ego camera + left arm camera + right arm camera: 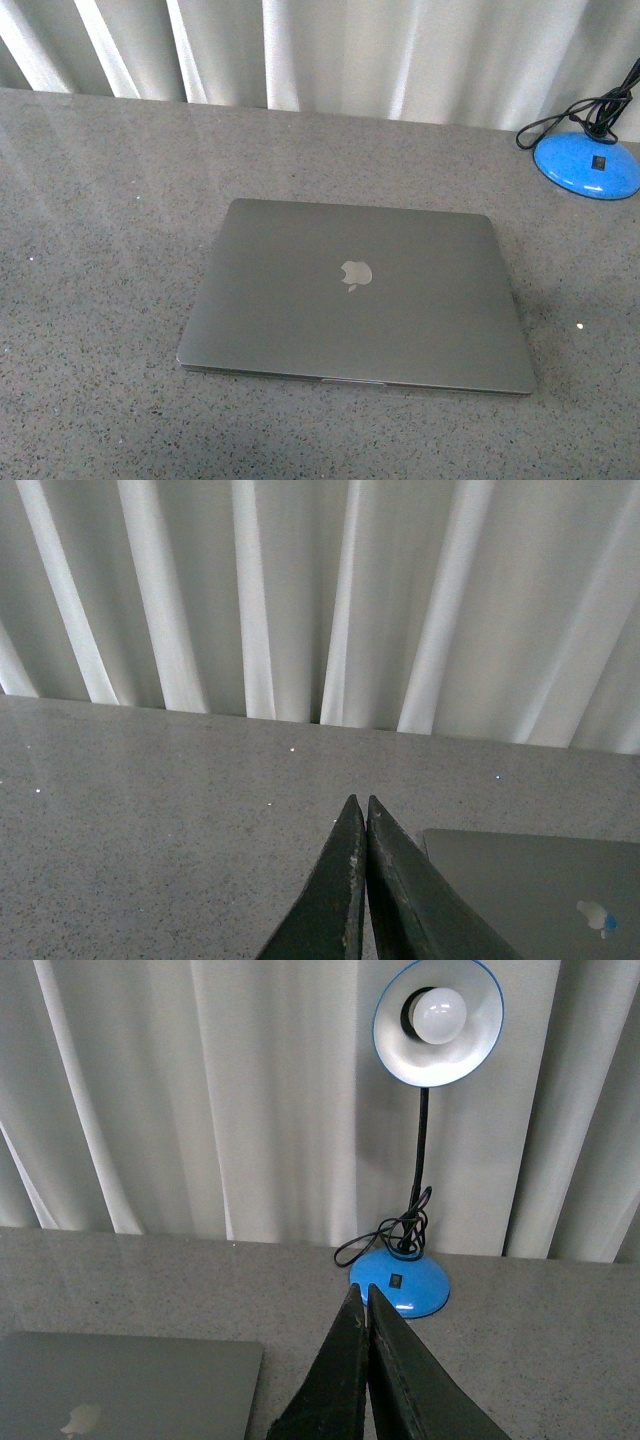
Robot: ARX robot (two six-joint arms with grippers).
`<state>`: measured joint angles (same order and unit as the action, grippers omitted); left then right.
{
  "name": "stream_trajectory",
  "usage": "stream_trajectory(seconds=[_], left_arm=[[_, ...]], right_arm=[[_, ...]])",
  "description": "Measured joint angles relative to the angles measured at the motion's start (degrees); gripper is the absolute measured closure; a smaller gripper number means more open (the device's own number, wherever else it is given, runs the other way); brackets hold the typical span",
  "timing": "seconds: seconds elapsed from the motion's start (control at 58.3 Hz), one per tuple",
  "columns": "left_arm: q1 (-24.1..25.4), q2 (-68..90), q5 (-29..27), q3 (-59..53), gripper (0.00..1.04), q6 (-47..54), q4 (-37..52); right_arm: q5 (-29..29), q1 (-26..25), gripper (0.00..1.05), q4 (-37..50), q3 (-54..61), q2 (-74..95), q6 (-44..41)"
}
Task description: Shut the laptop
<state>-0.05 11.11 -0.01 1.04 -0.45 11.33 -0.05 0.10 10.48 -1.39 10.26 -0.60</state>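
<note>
The grey-silver laptop (pixel 355 295) lies flat on the grey speckled table, lid down, its pale apple logo facing up. Neither arm shows in the front view. In the left wrist view my left gripper (pixel 360 802) is shut and empty, raised off the table, with a corner of the laptop lid (pixel 535 890) beside it. In the right wrist view my right gripper (pixel 360 1290) is shut and empty, with the laptop lid (pixel 125 1385) off to one side and apart from it.
A blue desk lamp stands at the back right of the table, its base (pixel 588 163) with a black cord; the right wrist view shows its base (pixel 400 1282) and shade (pixel 438 1022). Pale curtains (pixel 320 50) hang behind the table's far edge.
</note>
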Motion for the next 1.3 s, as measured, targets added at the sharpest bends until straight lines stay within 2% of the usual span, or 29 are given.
stream_trajectory(seconds=[0.086, 0.12, 0.189, 0.343, 0.394, 0.823, 0.874, 0.926, 0.943, 1.303], left_arm=[[0.0, -1.2, 0.0, 0.0, 1.01, 0.0, -1.2], [0.0, -3.8, 0.0, 0.0, 1.01, 0.0, -4.2], [0.0, -9.5, 0.0, 0.0, 1.01, 0.0, -10.9], [0.0, -10.8, 0.0, 0.0, 1.01, 0.0, -11.3], [0.0, -10.9, 0.0, 0.0, 0.96, 0.0, -11.3], [0.0, -10.9, 0.0, 0.0, 0.22, 0.0, -11.3], [0.0, -10.9, 0.0, 0.0, 0.13, 0.0, -11.3], [0.0, -10.9, 0.0, 0.0, 0.05, 0.1, -11.3], [0.0, -10.9, 0.0, 0.0, 0.06, 0.1, -11.3], [0.0, -10.9, 0.0, 0.0, 0.07, 0.1, -11.3]], right_arm=[[0.0, 0.0, 1.04, -7.4, 0.0, -5.6, 0.0], [0.0, 0.0, 1.04, -9.6, 0.0, -7.6, 0.0], [0.0, 0.0, 1.04, -10.1, 0.0, -10.0, 0.0], [0.0, 0.0, 1.04, -10.3, 0.0, -10.0, 0.0], [0.0, 0.0, 1.03, -10.4, 0.0, -10.0, 0.0], [0.0, 0.0, 0.29, -10.4, 0.0, -10.0, 0.0], [0.0, 0.0, 0.23, -10.3, 0.0, -10.0, 0.0], [0.0, 0.0, 0.11, -10.3, 0.0, -10.0, 0.0], [0.0, 0.0, 0.08, -10.3, 0.0, -10.0, 0.1], [0.0, 0.0, 0.1, -10.3, 0.0, -10.0, 0.1]])
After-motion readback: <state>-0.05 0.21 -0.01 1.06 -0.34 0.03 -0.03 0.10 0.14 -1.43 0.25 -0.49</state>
